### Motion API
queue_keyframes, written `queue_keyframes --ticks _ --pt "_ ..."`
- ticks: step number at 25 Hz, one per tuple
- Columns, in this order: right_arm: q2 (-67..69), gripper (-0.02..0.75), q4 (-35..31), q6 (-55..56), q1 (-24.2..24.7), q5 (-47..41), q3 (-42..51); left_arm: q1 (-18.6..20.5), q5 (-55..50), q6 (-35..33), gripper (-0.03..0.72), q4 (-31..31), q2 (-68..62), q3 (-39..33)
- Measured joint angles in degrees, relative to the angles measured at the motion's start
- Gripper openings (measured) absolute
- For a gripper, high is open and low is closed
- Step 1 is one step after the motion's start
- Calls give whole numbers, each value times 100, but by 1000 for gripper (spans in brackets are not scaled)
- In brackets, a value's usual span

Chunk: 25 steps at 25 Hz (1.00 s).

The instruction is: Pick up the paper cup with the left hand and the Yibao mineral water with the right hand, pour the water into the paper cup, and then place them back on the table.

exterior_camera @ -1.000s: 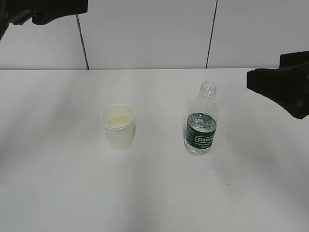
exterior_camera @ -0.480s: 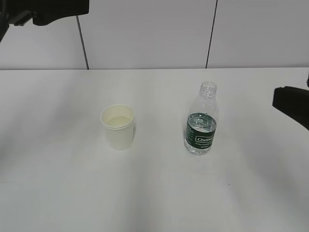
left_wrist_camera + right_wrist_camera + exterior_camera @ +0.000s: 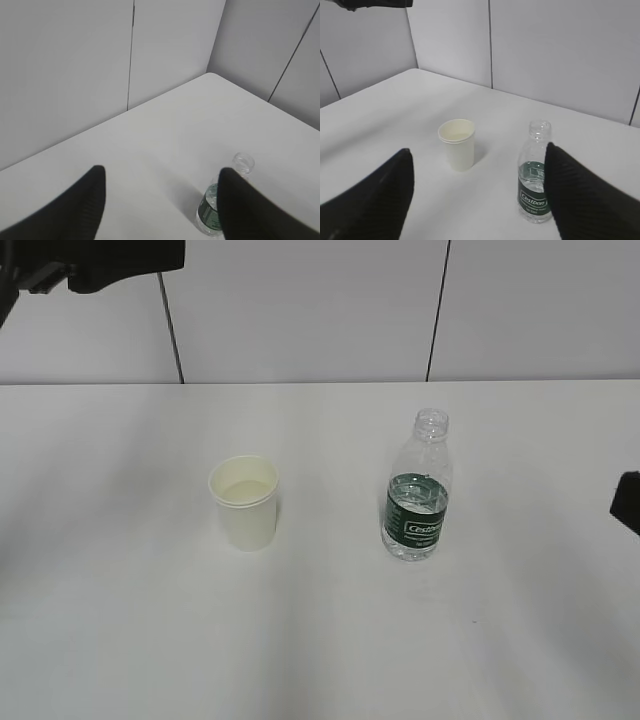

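The right hand [image 3: 628, 502] has pulled back to the view's edge, fingers apart and empty. Cup [image 3: 245, 502] and bottle [image 3: 416, 490] stand apart on the table [image 3: 320, 640]. The left hand [image 3: 162, 210] hangs high, fingers apart. Pouring looks done, probably.

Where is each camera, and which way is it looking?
Exterior: in front of the table, looking down at a slant at the cup and bottle; bits of both arms show at the edges.
Left wrist: up on the left arm, looking past its open fingers at the bottle and the wall.
Right wrist: on the right arm, looking between its open fingers at the cup and bottle.
All three share the bottle.
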<state>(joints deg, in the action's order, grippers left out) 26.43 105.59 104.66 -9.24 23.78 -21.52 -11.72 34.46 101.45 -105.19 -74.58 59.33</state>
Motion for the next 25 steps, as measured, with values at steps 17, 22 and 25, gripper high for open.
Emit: queue_keyframes --ticks 17,22,25 --pt "-1440 592 0 105 0 440 458 0 2 0 476 0 0 0" --pt "-1525 592 0 118 0 501 461 0 2 0 476 0 0 0" --pt "-1525 592 0 118 0 770 461 0 2 0 476 0 0 0"
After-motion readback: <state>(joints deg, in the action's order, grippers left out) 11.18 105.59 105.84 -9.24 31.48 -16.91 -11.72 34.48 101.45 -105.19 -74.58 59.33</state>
